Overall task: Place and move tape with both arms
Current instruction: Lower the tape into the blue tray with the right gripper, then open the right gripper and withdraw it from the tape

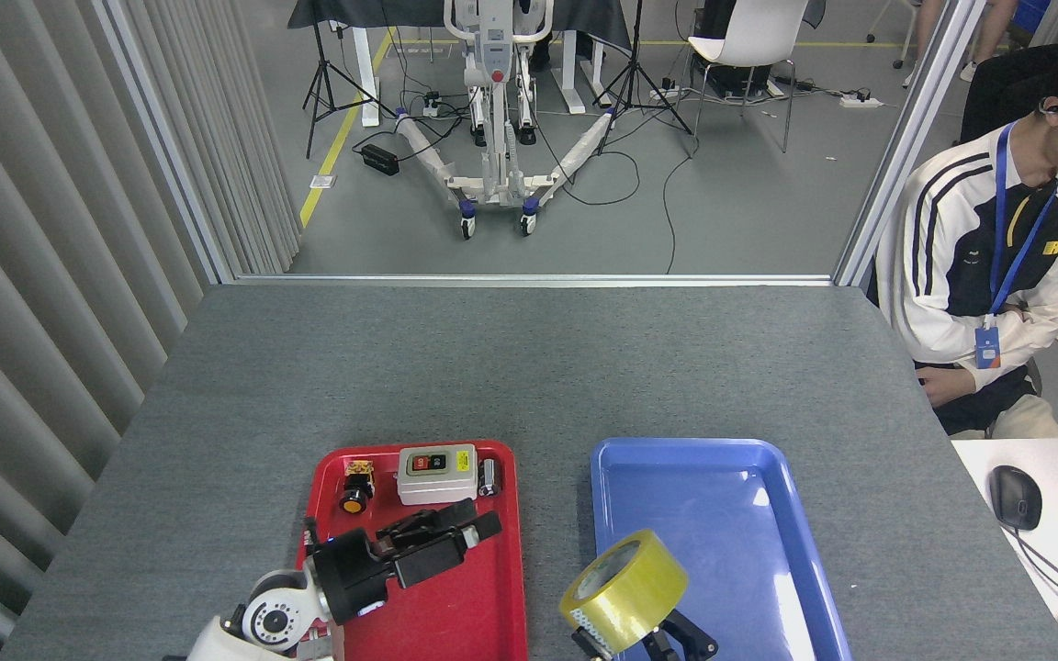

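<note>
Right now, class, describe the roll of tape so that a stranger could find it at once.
Start at the grey table and find the blue tray on its near right. At that tray's near left corner, a roll of tape sits tilted atop the right hand. It is the only yellow, translucent ring; the small switches lie in the red tray.

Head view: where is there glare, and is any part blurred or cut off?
In the head view, white glare patches lie on the blue tray toward its right side; the tape and red tray look sharp. The right gripper under the tape is cut by the bottom edge; the left gripper is unblurred.
</note>
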